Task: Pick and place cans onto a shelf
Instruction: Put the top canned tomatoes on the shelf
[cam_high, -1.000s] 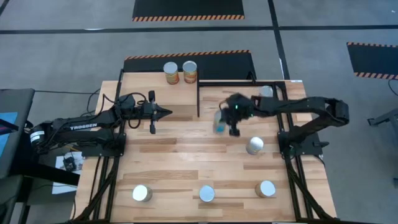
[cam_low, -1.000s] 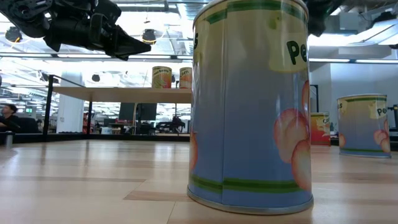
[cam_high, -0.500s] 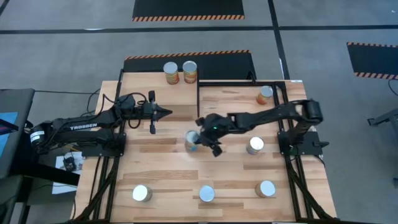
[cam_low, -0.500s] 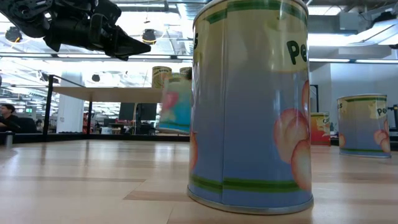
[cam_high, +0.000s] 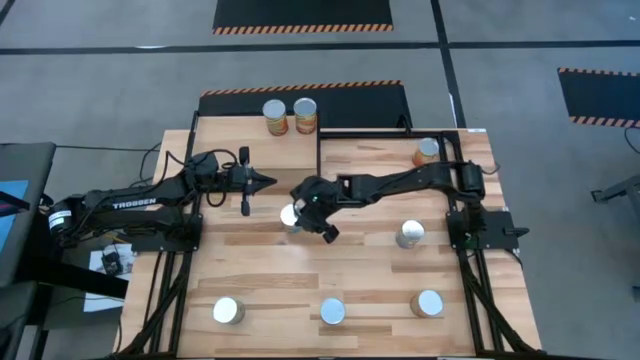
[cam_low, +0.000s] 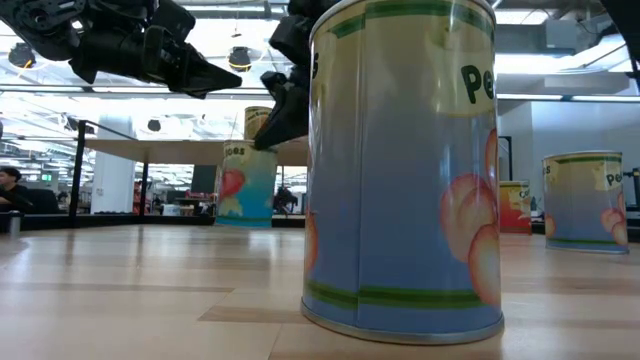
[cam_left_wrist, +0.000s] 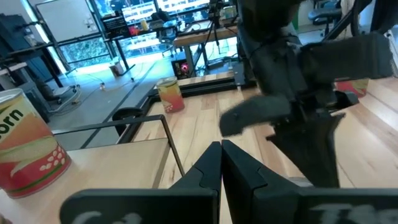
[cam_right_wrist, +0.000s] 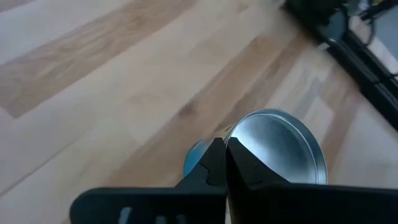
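Spanning a grey-floored room, the plank surface (cam_high: 260, 270) carries cans. Right pincer (cam_high: 312, 212), fingers pressed together, hangs over a blue can (cam_high: 290, 215) near centre; left pincer (cam_high: 262, 181), likewise pinched, at ten o'clock.

The can (cam_right_wrist: 273, 144) had a shiny metal top; the tabletop (cam_high: 260, 270) was smooth pale wood; the grippers looked matt black
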